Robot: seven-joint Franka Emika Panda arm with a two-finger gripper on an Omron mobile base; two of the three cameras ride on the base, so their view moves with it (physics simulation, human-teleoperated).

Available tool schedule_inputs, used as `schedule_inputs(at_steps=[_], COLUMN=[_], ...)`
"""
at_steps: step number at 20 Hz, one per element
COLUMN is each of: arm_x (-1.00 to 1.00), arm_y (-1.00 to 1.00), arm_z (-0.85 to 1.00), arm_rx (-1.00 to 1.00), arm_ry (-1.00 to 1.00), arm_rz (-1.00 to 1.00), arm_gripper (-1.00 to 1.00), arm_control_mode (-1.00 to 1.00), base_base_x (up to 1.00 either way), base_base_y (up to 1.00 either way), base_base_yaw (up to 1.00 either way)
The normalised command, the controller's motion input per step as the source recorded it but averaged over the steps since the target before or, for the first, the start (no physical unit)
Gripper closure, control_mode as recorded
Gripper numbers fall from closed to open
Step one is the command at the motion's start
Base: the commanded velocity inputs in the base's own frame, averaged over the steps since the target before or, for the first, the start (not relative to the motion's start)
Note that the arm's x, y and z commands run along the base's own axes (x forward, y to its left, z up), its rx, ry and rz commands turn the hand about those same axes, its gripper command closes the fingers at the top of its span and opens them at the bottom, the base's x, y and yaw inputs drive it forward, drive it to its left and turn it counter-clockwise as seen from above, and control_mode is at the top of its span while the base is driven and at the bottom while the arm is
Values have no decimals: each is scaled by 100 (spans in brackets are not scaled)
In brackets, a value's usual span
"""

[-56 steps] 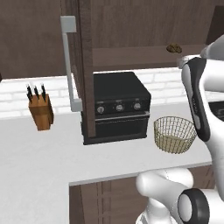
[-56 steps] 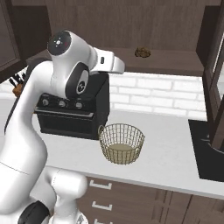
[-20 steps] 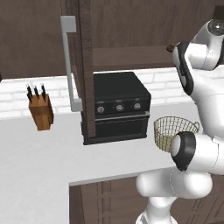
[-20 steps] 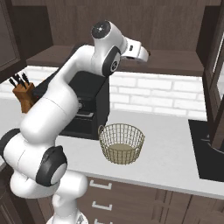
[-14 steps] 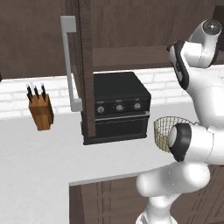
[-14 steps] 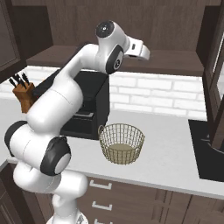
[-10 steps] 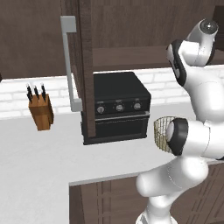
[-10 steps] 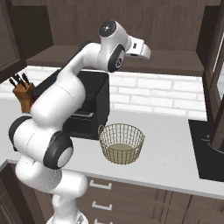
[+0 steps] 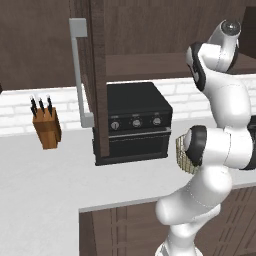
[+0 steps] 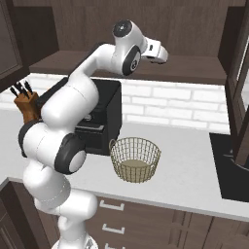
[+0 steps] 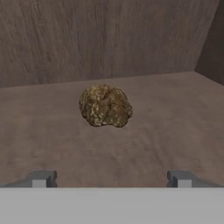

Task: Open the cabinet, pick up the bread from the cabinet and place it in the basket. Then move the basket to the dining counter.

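Observation:
The cabinet [image 9: 145, 30] stands open, its door [image 9: 96, 75] swung toward me edge-on, with a grey bar handle [image 9: 77, 75]. On its brown shelf [image 11: 166, 113] lies the bread [image 11: 105, 106], a small mottled brown lump. My gripper [image 11: 111, 178] is open and faces the bread from a short way off, one dark fingertip [image 11: 42, 178] on each side and nothing between them. In the right base view the hand [image 10: 158, 52] reaches over the shelf [image 10: 194, 73]. The tan wire basket [image 10: 135, 159] sits empty on the white worktop, right of the black oven. The dining counter is out of view.
A black oven [image 9: 135, 125] stands on the worktop [image 9: 45, 185] under the cabinet. A wooden knife block [image 9: 46, 127] is at the left by the brick backsplash. A dark stovetop [image 10: 233, 170] lies at the right end, under another open cabinet door [image 10: 238, 73].
The arm has swung up and stretched toward the cabinet shelf. The hand now stands in front of the bread in the base views. The basket and oven have not moved.

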Motion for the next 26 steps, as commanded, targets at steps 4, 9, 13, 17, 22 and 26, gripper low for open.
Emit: schedule_inputs(at_steps=[4, 9, 13, 17, 22, 26], arm_x=[45, 36, 36, 29, 14, 3], arm_y=[-2, -5, -20, -22, 1, 2], arm_z=[0, 0, 0, 0, 0, 0], arm_rx=[0, 0, 0, 0, 0, 0], arm_ry=[2, 3, 0, 0, 0, 2], arm_rz=[0, 0, 0, 0, 0, 0], arm_gripper=[-100, -100, -100, -100, -100, -100], arm_control_mode=[-100, -100, -100, -100, -100, -100], base_base_x=[0, 0, 0, 0, 0, 0], base_base_y=[0, 0, 0, 0, 0, 0], base_base_yaw=[0, 0, 0, 0, 0, 0])
